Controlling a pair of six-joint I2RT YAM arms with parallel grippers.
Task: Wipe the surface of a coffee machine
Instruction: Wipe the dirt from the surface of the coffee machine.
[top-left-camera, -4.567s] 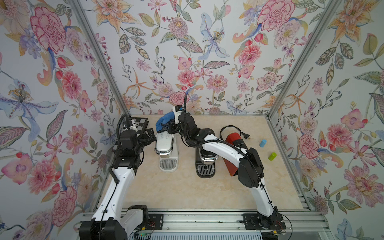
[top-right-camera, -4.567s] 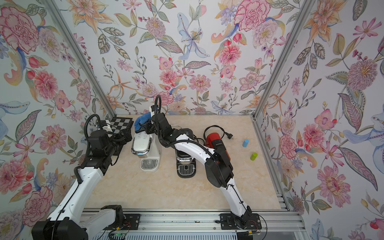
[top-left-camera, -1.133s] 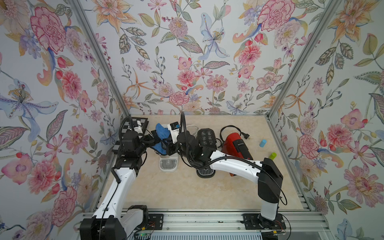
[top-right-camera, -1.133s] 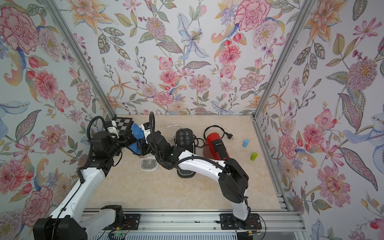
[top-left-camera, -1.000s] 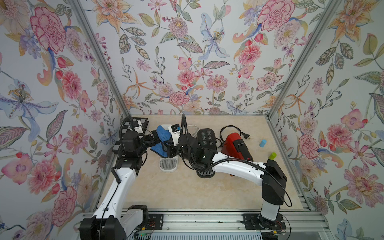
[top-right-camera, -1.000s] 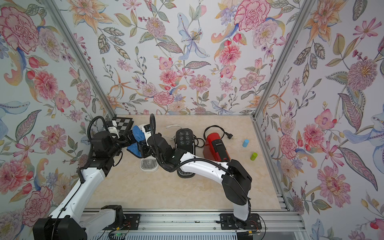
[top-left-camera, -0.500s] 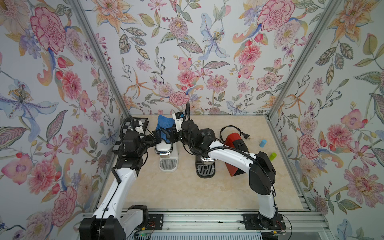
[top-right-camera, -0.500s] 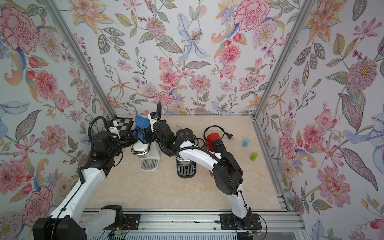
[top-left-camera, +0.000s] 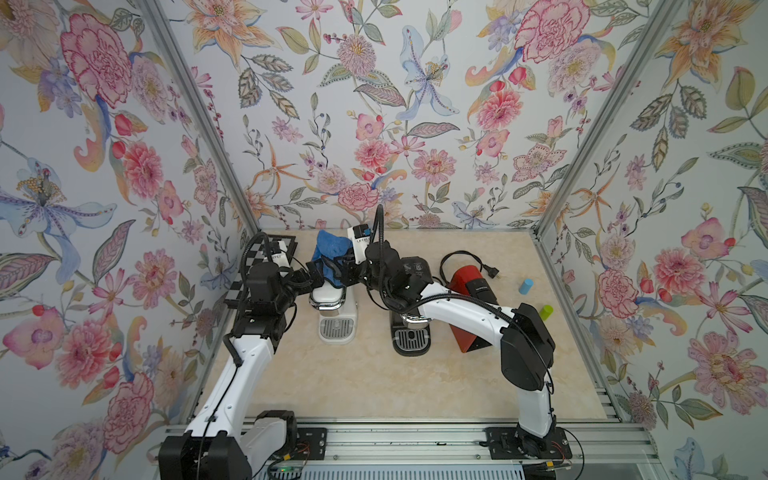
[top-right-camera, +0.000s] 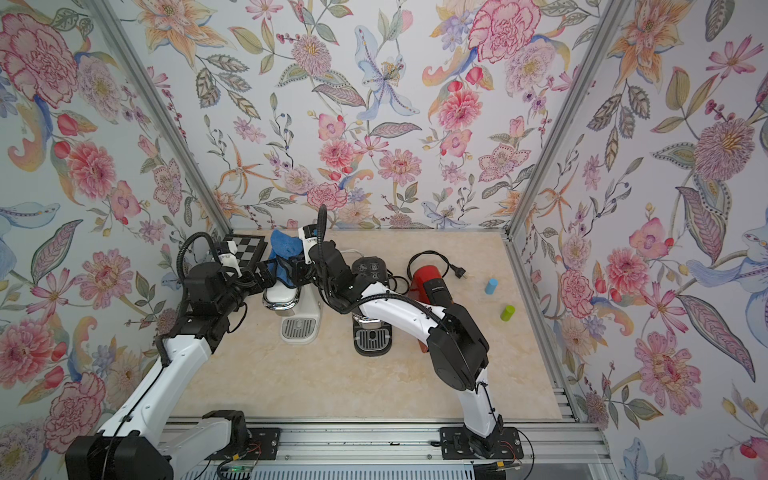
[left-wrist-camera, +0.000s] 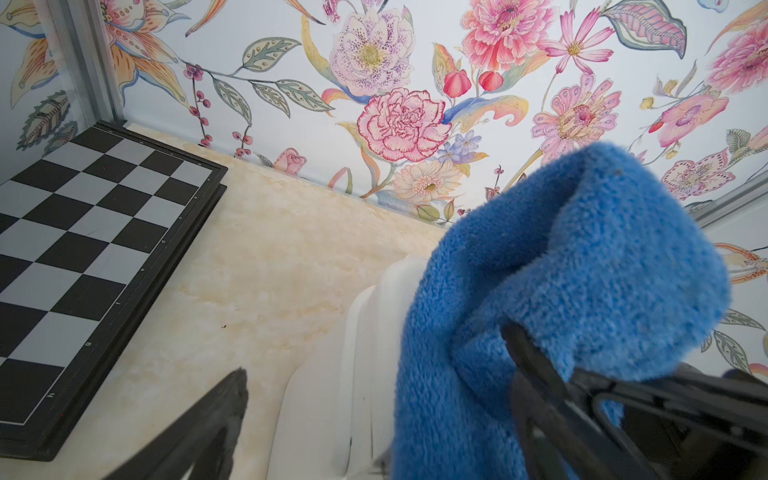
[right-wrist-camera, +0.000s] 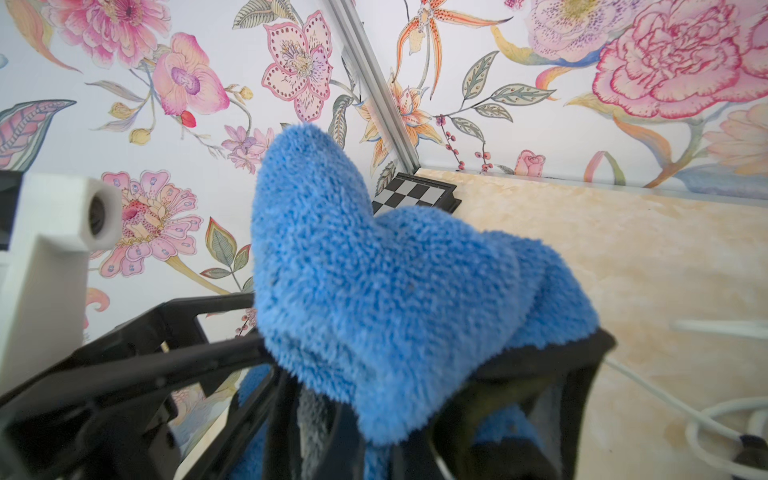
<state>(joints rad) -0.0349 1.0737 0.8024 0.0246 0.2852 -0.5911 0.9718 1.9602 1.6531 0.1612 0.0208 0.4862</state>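
Observation:
A white coffee machine (top-left-camera: 334, 300) (top-right-camera: 291, 303) stands at the back left, and a fluffy blue cloth (top-left-camera: 329, 251) (top-right-camera: 284, 249) (right-wrist-camera: 386, 291) rests over its rear top. My right gripper (top-left-camera: 340, 270) (right-wrist-camera: 374, 419) reaches in from the right and is shut on the cloth. My left gripper (top-left-camera: 312, 276) (left-wrist-camera: 374, 419) comes from the left with its jaws wide open. In the left wrist view the white machine's body (left-wrist-camera: 324, 399) and the hanging cloth (left-wrist-camera: 561, 282) lie between its fingers (left-wrist-camera: 203, 432).
A black coffee machine (top-left-camera: 409, 334) and a red one (top-left-camera: 471, 291) with a black power cord (top-left-camera: 465, 259) stand to the right. A chessboard (top-left-camera: 286, 245) lies in the back-left corner. A blue cylinder (top-left-camera: 525, 286) and a green one (top-left-camera: 545, 311) sit far right.
My right gripper has carried the cloth from the white machine's left front up and back to its rear top, uncovering the machine's head. The left gripper has stayed open and barely moved.

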